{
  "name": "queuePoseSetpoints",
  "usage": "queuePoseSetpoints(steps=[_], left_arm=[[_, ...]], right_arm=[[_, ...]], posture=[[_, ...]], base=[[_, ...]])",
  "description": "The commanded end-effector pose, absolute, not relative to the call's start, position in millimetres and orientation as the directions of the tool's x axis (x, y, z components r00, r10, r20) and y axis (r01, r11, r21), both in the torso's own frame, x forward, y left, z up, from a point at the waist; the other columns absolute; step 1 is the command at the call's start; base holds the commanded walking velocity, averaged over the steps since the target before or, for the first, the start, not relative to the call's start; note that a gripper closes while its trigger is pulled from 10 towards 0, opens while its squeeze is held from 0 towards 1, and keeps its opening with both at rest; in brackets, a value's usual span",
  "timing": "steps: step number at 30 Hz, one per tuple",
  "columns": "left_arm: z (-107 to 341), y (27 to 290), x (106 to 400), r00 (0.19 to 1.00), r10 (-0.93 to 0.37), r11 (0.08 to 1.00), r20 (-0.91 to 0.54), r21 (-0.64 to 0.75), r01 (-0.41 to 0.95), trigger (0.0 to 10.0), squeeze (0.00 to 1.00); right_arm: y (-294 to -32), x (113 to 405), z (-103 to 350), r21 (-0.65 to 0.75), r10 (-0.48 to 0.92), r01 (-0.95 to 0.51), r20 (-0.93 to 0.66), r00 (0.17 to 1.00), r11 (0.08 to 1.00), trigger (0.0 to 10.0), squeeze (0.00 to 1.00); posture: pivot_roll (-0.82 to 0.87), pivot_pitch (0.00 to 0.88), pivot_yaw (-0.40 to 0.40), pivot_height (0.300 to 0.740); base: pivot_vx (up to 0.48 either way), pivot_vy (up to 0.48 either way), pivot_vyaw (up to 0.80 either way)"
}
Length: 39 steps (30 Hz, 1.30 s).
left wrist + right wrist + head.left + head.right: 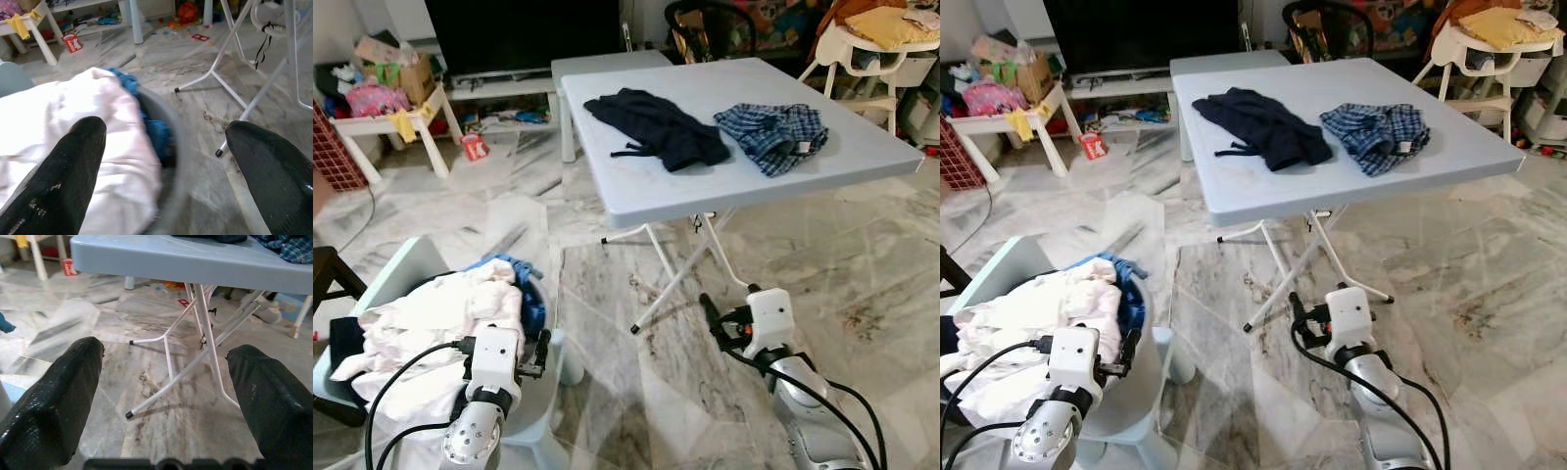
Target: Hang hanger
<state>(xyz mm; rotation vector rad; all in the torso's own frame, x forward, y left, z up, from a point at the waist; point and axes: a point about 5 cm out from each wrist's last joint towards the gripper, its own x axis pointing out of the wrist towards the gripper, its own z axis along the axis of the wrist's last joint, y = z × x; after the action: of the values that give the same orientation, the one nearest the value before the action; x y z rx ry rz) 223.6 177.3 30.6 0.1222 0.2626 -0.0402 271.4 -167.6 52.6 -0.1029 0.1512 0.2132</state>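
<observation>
Hanger: none made out, so place, long axis and pointing direction cannot tell. Left claw (161,171) spread wide, empty, over laundry basket (533,416) rim. Right claw (166,396) spread wide, empty, low, near counter (646,186) legs. Risk: walking toward counter, claw snags folding legs or clips basket.

Both tools (164,171) (164,396) low, fingers apart

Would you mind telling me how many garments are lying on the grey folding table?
2: dark navy shorts toward the table's left side and checked blue shorts toward its right side, apart from each other. Nothing seems hidden beneath them.
</observation>
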Motion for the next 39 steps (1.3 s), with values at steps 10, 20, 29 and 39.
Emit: queuePoseSetpoints(steps=[10,20,29,39], left_arm=[[29,182,219,0.964,0.002,0.991,-0.267,0.129,0.033,10.0,0.00],[34,187,228,0.974,-0.007,0.988,-0.227,0.148,0.041,10.0,0.00],[36,182,233,0.976,-0.044,0.989,-0.215,0.127,0.072,10.0,0.00],[33,177,231,0.973,-0.058,0.990,-0.221,0.116,0.085,10.0,0.00]], right_arm=[[-157,276,57,-0.084,0.242,-0.256,-0.144,0.959,0.963,10.0,0.00],[-152,278,59,-0.102,0.278,-0.293,-0.138,0.951,0.951,10.0,0.00],[-151,276,58,-0.104,0.283,-0.298,-0.139,0.949,0.949,10.0,0.00],[-149,276,58,-0.107,0.292,-0.308,-0.145,0.945,0.945,10.0,0.00]], posture=[[-0.05,0.000,-0.007,0.740],[-0.05,0.000,-0.014,0.740],[-0.06,0.000,-0.013,0.740],[-0.05,0.000,-0.019,0.740]], base=[[0.000,0.293,0.00],[0.000,0.000,0.12],[0.000,-0.114,0.74],[0.000,-0.212,0.15]])
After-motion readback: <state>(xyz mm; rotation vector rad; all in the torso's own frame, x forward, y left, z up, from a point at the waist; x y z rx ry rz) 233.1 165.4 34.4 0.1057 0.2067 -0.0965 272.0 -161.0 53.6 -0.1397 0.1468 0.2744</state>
